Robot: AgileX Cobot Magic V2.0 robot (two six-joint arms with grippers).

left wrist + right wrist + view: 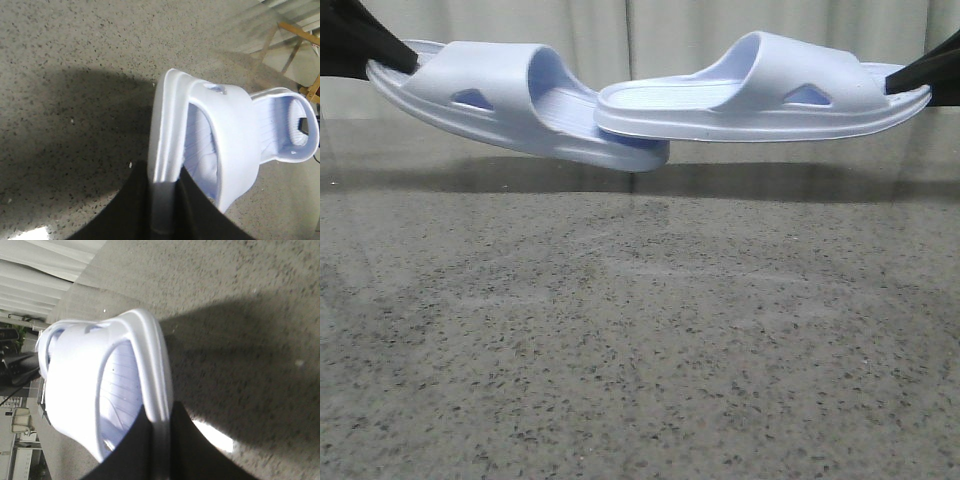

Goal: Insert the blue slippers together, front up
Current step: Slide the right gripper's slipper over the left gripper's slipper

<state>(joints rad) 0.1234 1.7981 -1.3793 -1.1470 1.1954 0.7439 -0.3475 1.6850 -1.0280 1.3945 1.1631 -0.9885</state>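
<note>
Two blue slippers point(650, 105) up in the air over the speckled table point(640, 340), heel ends overlapping in the middle. Each toe pinched tight between black fingers: left gripper point(390, 62) on one, right gripper point(910, 80) on the other.

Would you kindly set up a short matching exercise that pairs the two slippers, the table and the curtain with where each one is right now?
Things:
1. left slipper
2. right slipper
3. table
4. curtain

States:
A. speckled grey, beneath both slippers
B. held aloft, its free end on top at the overlap
C. pale, hanging at the back
D. held aloft, its free end underneath at the overlap

Pairs: 1-D, 2-B, 3-A, 4-C
</note>
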